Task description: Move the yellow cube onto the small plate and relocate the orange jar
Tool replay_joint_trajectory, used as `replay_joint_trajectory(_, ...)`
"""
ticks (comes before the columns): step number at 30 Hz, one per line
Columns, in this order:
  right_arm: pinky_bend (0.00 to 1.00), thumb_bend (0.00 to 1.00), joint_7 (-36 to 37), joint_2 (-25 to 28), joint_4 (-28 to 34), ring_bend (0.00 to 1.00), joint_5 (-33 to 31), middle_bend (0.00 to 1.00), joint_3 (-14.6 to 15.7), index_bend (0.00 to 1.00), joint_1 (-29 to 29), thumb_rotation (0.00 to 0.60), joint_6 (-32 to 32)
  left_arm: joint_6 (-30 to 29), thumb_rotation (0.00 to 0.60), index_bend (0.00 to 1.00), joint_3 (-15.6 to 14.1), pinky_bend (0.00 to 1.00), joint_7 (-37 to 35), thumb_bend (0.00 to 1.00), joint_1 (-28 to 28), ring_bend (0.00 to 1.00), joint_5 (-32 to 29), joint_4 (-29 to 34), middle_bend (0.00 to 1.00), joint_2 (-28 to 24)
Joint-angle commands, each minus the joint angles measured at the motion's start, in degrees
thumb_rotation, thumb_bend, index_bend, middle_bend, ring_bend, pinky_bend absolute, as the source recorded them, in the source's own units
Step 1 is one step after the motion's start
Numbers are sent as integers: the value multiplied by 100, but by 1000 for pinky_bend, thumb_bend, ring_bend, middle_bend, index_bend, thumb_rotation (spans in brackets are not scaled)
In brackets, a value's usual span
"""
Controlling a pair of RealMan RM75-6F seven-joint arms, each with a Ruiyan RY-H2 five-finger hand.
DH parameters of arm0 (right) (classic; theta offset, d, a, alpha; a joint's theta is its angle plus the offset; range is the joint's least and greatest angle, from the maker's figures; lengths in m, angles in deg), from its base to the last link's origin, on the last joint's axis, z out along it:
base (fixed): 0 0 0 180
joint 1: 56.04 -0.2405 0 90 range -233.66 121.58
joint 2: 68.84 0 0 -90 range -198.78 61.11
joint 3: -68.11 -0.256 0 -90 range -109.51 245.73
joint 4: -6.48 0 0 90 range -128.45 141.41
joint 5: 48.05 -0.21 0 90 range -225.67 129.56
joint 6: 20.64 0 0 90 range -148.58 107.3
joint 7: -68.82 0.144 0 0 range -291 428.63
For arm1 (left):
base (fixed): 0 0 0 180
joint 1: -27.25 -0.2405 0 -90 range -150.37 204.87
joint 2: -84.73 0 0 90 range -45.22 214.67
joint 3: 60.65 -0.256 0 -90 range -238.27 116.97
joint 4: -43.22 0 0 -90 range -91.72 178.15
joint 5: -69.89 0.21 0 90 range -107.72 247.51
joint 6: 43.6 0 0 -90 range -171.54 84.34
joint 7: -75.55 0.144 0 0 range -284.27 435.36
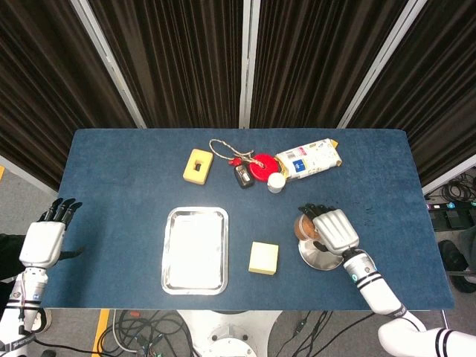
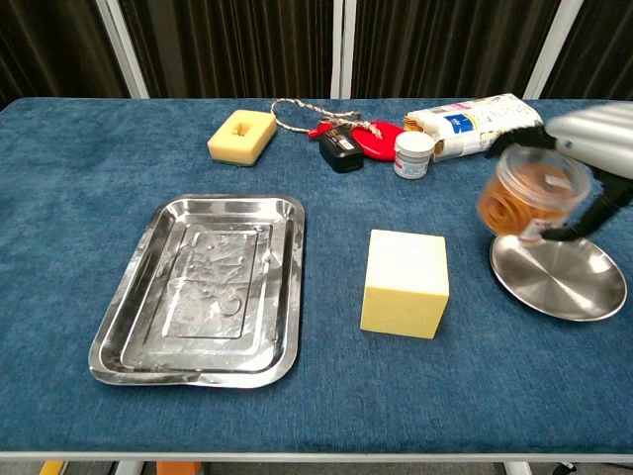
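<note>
The yellow cube [image 1: 263, 258] [image 2: 406, 283] stands on the blue table between the steel tray and the small round plate [image 1: 326, 258] [image 2: 561, 278]. My right hand [image 1: 332, 230] [image 2: 596, 142] grips the clear orange jar [image 1: 304, 227] [image 2: 526, 194] from the right side and holds it tilted in the air, above the plate's left rim. The plate is bare. My left hand [image 1: 42, 242] hovers off the table's left edge with fingers spread, holding nothing.
A large steel tray [image 1: 195, 249] [image 2: 203, 285] lies left of the cube. Along the far side sit a yellow sponge [image 2: 241, 136], a rope with black fob [image 2: 340, 148], a red disc [image 2: 379, 138], a small white jar [image 2: 413, 154] and a snack packet [image 2: 478, 124].
</note>
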Motion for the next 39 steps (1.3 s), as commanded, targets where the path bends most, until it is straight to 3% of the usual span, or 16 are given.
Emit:
replay_joint_trajectory(1,422,235,-173,-270,-167,266,-266,316,-247,180,-384,600,-331,-48,600,137,14,271,2,13,-45,54,33,38,89,-42)
replay_joint_trajectory(11,422,219,-384,-1541,-1446,266,-1038,316,-735,180,-1576,600,-1171,-114,600,138,97,271,26,13,-154,54,67,70,89,-110)
replay_joint_trajectory(18,406,205,-410,-2273,-2371,265,-1483,316,-753,180,-2171,600,-1664,-94,600,137,117,271,-47,14,-209,54,94,9,89,-111)
replay_joint_trajectory(20,373,192,-413,-2385,-2528,255,-1621,305,-720,146,-2258,600,-1760,-85,600,137,121,271,-78,14,-221,54,109,-18,89,-112)
replay_joint_trajectory(22,271,164,-385,-2402,-2546,162,-1743,222,-693,46,-2325,600,-1871,-84,600,137,123,271,-120,14,-239,54,126,-47,88,-113)
replay_joint_trajectory(24,152,126,-333,-2365,-2481,39,-1734,104,-683,0,-2346,600,-1849,-86,600,137,132,271,-178,14,-257,54,128,-66,88,-114)
replay_joint_trajectory(27,47,91,-144,-2237,-2259,0,-1520,11,-691,0,-2296,600,-1628,-97,600,137,147,270,-237,14,-281,54,143,-91,88,-117)
replay_joint_trajectory(31,34,84,81,-1796,-1654,0,-1278,1,-747,0,-2189,600,-1366,-90,600,137,152,270,-269,14,-288,54,192,-80,88,-123)
replay_joint_trajectory(39,34,85,-285,-401,394,0,-944,34,-541,0,-1760,600,-628,-14,600,137,176,270,-182,14,-264,54,222,5,88,-94)
